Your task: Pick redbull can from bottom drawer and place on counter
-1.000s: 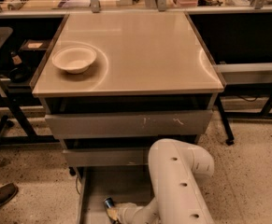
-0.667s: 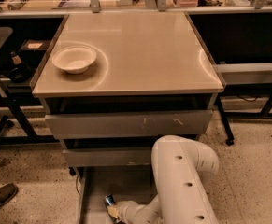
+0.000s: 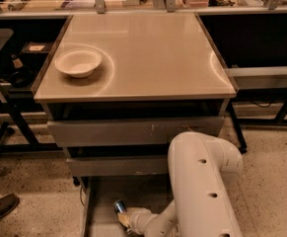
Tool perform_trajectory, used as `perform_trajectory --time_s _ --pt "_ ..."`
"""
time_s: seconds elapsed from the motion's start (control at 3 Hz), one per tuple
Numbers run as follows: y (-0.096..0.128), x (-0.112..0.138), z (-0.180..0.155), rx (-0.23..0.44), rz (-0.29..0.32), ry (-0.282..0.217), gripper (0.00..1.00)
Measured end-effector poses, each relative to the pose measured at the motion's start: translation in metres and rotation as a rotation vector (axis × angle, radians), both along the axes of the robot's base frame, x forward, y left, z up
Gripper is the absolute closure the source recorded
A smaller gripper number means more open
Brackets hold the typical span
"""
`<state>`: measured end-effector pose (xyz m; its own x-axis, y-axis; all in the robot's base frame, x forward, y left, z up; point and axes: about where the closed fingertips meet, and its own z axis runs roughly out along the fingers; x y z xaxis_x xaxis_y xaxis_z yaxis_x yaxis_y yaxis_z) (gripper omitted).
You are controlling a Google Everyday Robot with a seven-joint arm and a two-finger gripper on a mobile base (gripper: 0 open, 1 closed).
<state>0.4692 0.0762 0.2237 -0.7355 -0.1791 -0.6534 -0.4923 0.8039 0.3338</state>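
My gripper (image 3: 126, 218) sits low in the frame, a little left of the bottom centre, down inside the open bottom drawer (image 3: 99, 216). Its tip is touching the redbull can (image 3: 119, 207). My jaws are clamped on the can (wrist and can run into one another there). The can is in the drawer, low over its grey floor, with its silver rim turned toward the upper left. It looks tilted rather than upright.

By my reckoning the task is at its early middle. The drawer is open, the reach is made and the can is in my gripper. The rest of the lift out, the carry upward and the setting down all remain. The table (image 3: 153, 53) that serves as the counter fills the upper middle of the frame, with a white bowl (image 3: 78, 62) near its left edge.

My own white arm (image 3: 202, 181) covers the drawer's right half. The frame's bottom edge cuts off the drawer's near part, and the can's lower end is lost behind my gripper.
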Motion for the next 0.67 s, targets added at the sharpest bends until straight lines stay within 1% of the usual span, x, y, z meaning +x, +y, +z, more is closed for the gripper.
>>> perform_trajectory --time_s 0.67 --pt "-0.046 -0.007 0.061 -0.082 -0.089 0.006 1.00"
